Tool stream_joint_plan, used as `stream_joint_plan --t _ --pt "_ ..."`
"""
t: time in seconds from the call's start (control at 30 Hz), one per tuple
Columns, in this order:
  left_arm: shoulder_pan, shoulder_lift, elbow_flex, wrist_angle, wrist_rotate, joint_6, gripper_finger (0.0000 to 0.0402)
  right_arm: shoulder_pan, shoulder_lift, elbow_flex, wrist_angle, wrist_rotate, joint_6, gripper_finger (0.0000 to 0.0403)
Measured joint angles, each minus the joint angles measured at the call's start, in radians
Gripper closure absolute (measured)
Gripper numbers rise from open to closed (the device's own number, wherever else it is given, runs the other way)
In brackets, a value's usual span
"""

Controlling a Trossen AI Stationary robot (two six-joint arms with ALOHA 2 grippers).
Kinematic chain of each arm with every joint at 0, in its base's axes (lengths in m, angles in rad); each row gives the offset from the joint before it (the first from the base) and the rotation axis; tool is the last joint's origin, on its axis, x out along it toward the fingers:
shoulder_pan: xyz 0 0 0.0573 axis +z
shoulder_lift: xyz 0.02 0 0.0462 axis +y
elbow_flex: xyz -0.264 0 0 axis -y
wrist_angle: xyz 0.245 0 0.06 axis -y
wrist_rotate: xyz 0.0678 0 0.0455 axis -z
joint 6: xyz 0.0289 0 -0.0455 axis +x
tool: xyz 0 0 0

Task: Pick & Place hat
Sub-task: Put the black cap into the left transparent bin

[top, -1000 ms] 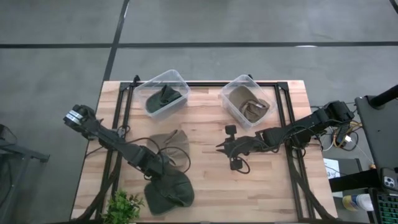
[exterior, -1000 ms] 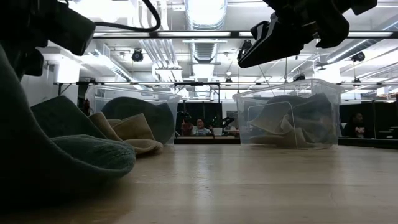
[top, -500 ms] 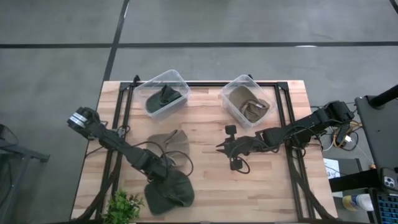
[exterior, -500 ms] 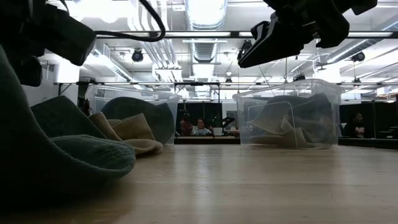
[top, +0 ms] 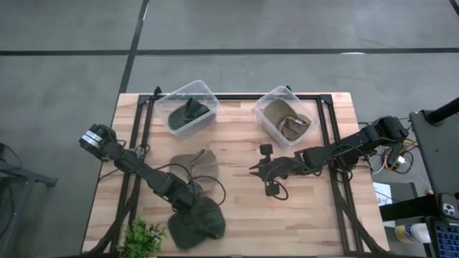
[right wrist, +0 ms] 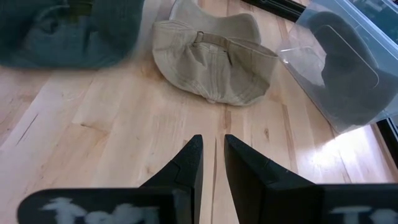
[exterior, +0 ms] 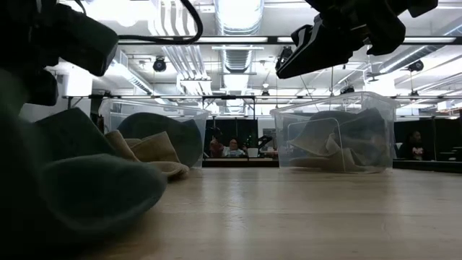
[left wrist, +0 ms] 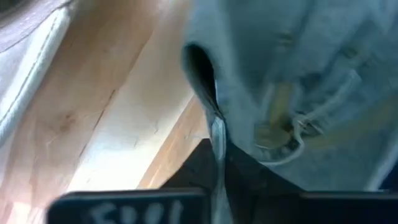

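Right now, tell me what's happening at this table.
The left end effector is down on the dark green hat near the table's front edge, with the hat's edge between its fingers. A tan hat lies loose just behind it. The right end effector waits mid-table, nearly closed and empty. At the back stand two clear bins: the left bin holds a dark hat, the right bin tan ones.

A small green plant, possibly artificial, sits at the table's near-left corner
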Motion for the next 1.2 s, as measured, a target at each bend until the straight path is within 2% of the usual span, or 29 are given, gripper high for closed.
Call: stream_joint_plan --t 0.23,0.5,0.7,0.9,1.2 --pt "0.001 -0.021 0.005 0.007 -0.018 0.018 0.0393 0.000 0.000 0.000 0.000 0.000 0.000 0.0342" --pt "0.014 -0.112 0.095 -0.014 -0.130 0.087 0.0393 0.000 0.000 -0.002 0.000 0.000 0.000 0.0342" --pt "0.044 -0.178 0.210 -0.244 -0.262 0.121 0.0393 0.000 0.000 -0.009 0.001 0.000 0.001 0.0342" --pt "0.126 -0.214 0.323 -0.442 -0.370 0.207 0.0393 0.000 0.000 -0.013 0.002 0.000 0.011 0.0342" --pt "0.330 -0.223 0.476 -0.579 -0.412 0.418 0.0394 0.000 0.000 -0.015 0.002 0.000 0.011 0.0342"
